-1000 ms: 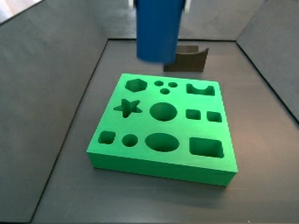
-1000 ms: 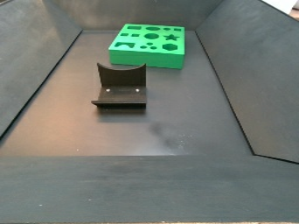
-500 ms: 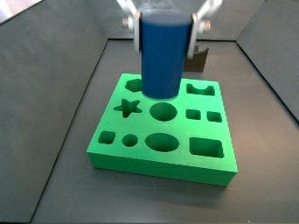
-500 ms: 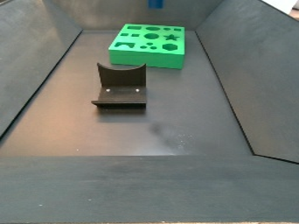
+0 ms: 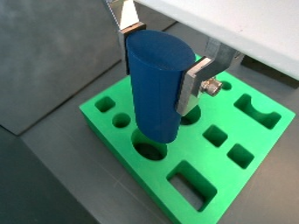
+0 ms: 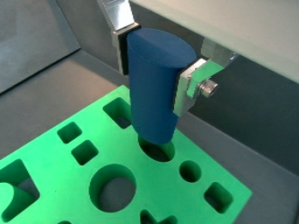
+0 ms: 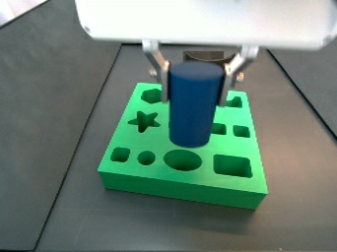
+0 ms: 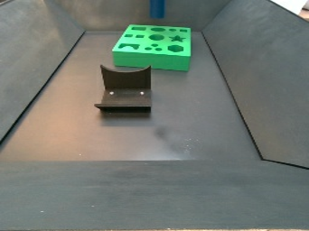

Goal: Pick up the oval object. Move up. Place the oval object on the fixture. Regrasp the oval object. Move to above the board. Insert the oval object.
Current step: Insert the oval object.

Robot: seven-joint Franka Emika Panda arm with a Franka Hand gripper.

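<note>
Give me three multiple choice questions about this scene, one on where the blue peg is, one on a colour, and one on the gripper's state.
1. Where is the oval object?
A. over the board
B. on the fixture
C. on the floor

2. What colour is the board?
A. red
B. green
C. white

3. The gripper is:
A. open, holding nothing
B. out of view
C. shut on the oval object

Answers: 1 A, in both wrist views the peg hangs above the holes. 2 B, bright green in every view. 3 C, the silver fingers press both its sides.

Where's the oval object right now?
The oval object is upright in the gripper, clamped between both fingers above the board, its lower end over a hole in both wrist views.
</note>
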